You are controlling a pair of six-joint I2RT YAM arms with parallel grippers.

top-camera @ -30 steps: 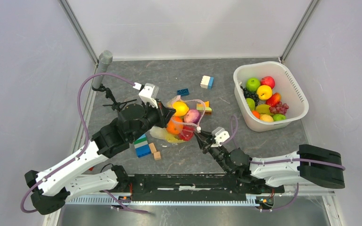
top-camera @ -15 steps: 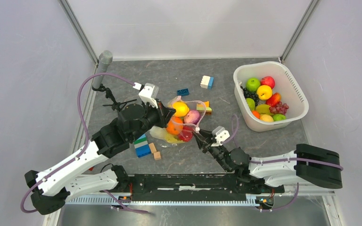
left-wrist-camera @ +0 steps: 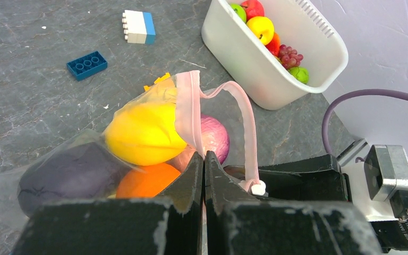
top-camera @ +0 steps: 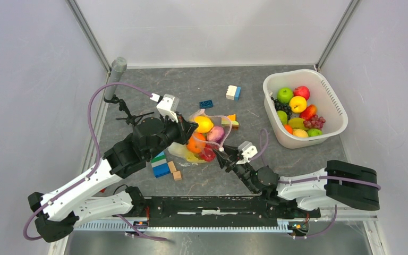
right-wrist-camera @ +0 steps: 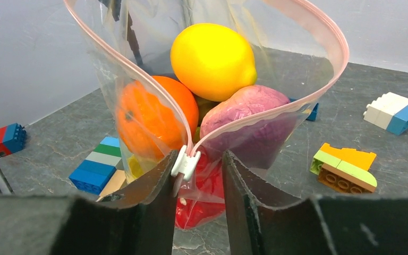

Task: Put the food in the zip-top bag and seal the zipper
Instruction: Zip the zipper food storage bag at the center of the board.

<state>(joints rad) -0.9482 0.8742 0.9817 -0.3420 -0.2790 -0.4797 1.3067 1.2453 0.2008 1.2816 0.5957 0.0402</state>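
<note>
From above we see the zip-top bag [top-camera: 207,139] of food [top-camera: 203,123] at the table's [top-camera: 191,85] middle and the basket [top-camera: 329,90] at two o'clock, then in the left wrist view our left gripper [left-wrist-camera: 204,159] pinched closed on the zipper [left-wrist-camera: 190,111], and in the right wrist view the right gripper [right-wrist-camera: 197,156] parted around the white slider [right-wrist-camera: 185,162], perhaps touching it.

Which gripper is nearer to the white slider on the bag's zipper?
Right. The white slider sits between the right gripper's open jaws. The left gripper pinches the zipper farther along, apart from the slider.
</note>
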